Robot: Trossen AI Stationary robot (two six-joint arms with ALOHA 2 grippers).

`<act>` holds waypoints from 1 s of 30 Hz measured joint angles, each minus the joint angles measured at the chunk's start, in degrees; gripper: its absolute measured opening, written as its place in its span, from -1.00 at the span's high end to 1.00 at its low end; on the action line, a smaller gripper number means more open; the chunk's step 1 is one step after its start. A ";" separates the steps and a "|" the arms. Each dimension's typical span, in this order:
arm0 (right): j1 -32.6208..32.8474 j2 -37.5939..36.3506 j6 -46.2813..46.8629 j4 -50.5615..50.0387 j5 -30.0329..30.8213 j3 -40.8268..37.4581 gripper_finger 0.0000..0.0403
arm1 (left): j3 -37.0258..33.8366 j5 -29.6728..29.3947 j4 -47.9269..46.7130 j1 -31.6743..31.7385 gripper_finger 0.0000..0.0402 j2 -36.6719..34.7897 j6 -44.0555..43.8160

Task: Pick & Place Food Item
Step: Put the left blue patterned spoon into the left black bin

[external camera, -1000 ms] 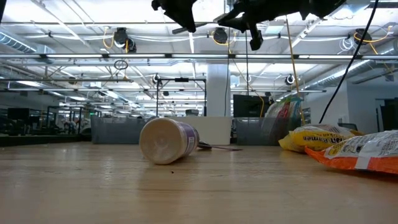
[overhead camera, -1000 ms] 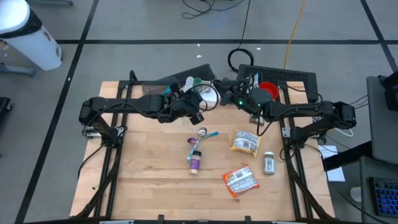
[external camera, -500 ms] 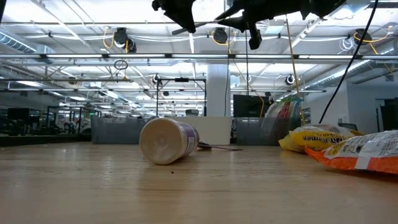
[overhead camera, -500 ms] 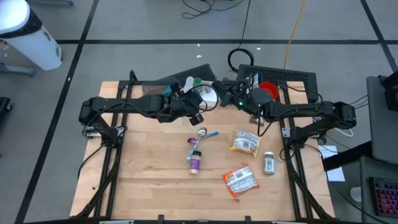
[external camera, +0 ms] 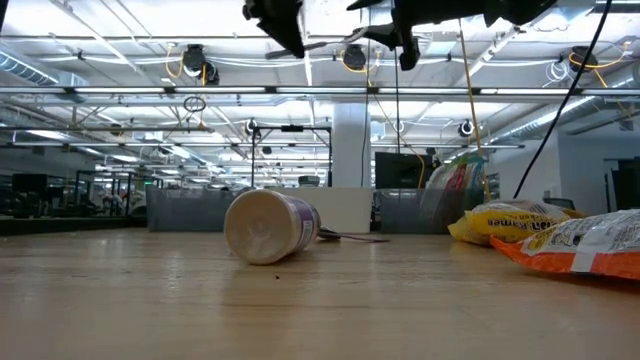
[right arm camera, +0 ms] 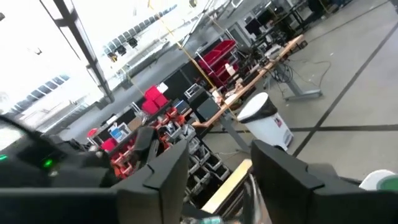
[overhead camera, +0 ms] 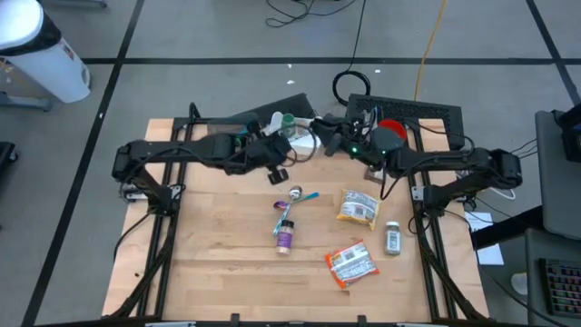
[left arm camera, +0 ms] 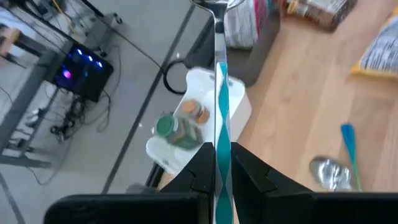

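My left gripper (overhead camera: 275,169) hangs above the table's far middle, shut on a teal-handled spoon (left arm camera: 219,93). My right gripper (overhead camera: 349,145) hovers open beside it at the far edge and holds nothing. On the table lie a purple-labelled seasoning bottle (overhead camera: 284,238) on its side, which also shows in the low view (external camera: 270,226), a blue-handled spoon (overhead camera: 301,195), a yellow snack bag (overhead camera: 357,207), an orange snack bag (overhead camera: 351,264) and a small spice jar (overhead camera: 392,238). My left gripper pinches the spoon's teal handle (left arm camera: 219,140) between its two fingers. The fingers lie along the handle. The spoon runs straight out past the fingertips, its metal bowl (left arm camera: 215,4) at the far end, lifted clear of the table.
A white tray with small bottles (overhead camera: 289,127) and a red bowl (overhead camera: 388,133) sit at the table's far edge. Free wood lies along the table's near and left parts (overhead camera: 209,263).
My left gripper has gone a little toward the table's left edge with the spoon still in its hold. The things on the table have stayed where they were.
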 joint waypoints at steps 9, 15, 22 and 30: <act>-1.62 -1.88 -1.54 -1.69 0.03 0.02 0.10 | 0.00 16.57 -5.09 10.95 0.85 -10.55 -1.71; -1.60 -1.86 -3.21 -2.69 0.09 0.02 0.12 | 0.00 32.63 -4.91 23.30 0.85 -17.32 -0.12; -1.62 -1.81 -3.51 -4.86 3.48 0.02 0.13 | 0.02 53.36 -6.04 35.97 0.85 -19.61 0.69; -1.62 -1.81 -6.30 -5.76 4.18 0.02 0.13 | -4.81 63.97 -7.22 46.28 0.85 -19.58 4.77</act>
